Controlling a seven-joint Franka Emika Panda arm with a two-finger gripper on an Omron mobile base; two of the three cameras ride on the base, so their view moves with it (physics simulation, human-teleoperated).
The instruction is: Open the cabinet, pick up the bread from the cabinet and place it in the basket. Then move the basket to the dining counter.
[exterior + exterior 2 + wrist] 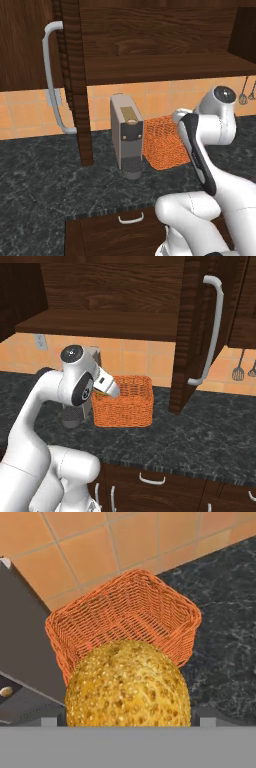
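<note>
- Cabinet [200, 331] door stands open; bread [128, 684] is out, clamped in the pincer [102, 387] (fingertips hidden behind the loaf).
- Bread hangs above the near rim of the basket [125, 612], on the black surface [200, 426] beside the coffee machine [126, 135].
- Step: placing. Next: advance over the basket's middle, lower, release.

I see an orange tiled wall [160, 95] behind the black speckled counter [200, 431], utensils [239, 372] hanging there.

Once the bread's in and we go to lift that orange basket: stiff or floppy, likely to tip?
The basket is open woven mesh, so probably light, and its walls may flex under a pinch. Its flat base sits on the black counter, so tipping seems unlikely. The round bread may roll inside when it is carried.
</note>
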